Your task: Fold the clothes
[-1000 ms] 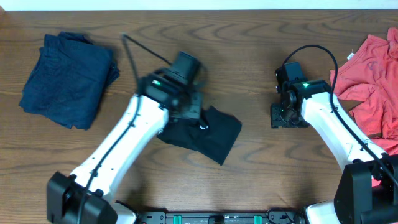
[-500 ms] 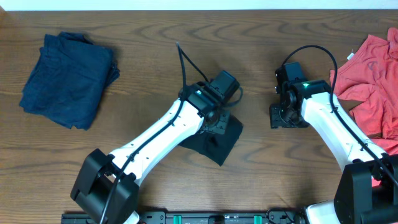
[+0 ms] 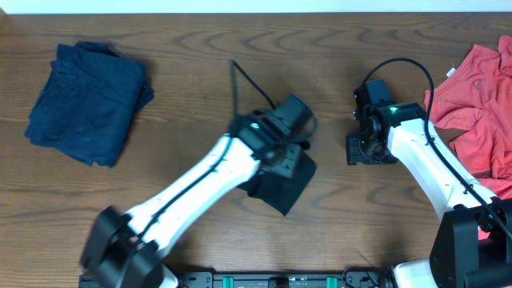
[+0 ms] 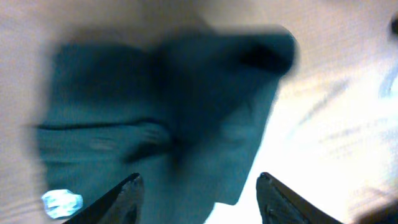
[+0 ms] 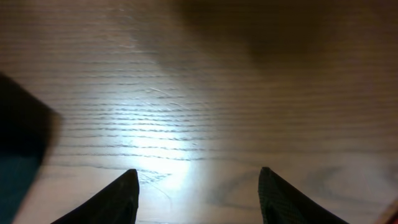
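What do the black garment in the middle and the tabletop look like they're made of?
Black garment: soft matte fabric, knit or woven unclear; it lies limp and creased. Table: wood or wood-look laminate, visible grain, slight sheen in the right wrist view.

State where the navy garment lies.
In the overhead view, the navy garment lies at the far left of the table, well away from the black garment near the centre.

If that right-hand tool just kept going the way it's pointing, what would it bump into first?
Probably the bare table: the right tool points at plain wood with nothing in between. The black garment lies off to one side and would likely be missed.
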Controlling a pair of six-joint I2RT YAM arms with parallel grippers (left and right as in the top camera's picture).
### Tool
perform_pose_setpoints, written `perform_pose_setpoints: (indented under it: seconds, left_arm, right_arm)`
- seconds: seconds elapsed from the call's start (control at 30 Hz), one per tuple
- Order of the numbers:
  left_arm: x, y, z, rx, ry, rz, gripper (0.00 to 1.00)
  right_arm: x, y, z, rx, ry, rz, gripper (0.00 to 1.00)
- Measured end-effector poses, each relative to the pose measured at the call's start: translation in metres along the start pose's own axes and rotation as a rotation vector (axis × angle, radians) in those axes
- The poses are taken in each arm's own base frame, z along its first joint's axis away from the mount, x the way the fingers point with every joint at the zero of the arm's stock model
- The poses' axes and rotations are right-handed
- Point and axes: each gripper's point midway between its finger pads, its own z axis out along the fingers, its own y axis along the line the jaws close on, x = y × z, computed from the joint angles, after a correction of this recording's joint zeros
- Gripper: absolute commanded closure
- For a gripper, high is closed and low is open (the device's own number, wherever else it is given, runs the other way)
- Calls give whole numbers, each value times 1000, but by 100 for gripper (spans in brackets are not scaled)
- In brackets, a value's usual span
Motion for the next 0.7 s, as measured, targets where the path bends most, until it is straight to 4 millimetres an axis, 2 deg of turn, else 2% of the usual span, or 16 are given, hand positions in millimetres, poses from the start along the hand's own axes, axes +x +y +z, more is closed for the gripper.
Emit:
perform_pose_setpoints:
  seconds: [0.2,0.3,0.37,0.43,0.5,0.6,0.7]
  left_arm:
    - [-44,76,-80,-72,-279,-189,36]
    - [-53,113,-97,-116,-344,-282,37]
    - [-54,130,-96,-136,-339,-326,37]
    - [-54,138,-89,-137,-318,-349,38]
    - [-54,141,-77,-130,-283,-361,40]
    - [-51,139,-56,-115,-218,-361,41]
    - [-44,139,-29,-111,-138,-364,42]
  right_arm:
    - [-25,36,-5,-192,-100,-95,42]
    - [-44,56,-22,-301,-171,-130,43]
    - [-63,71,-45,-387,-238,-162,44]
    - [-78,86,-70,-473,-298,-197,45]
    - [-82,101,-91,-557,-329,-236,47]
    - [-62,123,-97,-640,-273,-288,47]
    - [-33,148,-87,-684,-202,-358,46]
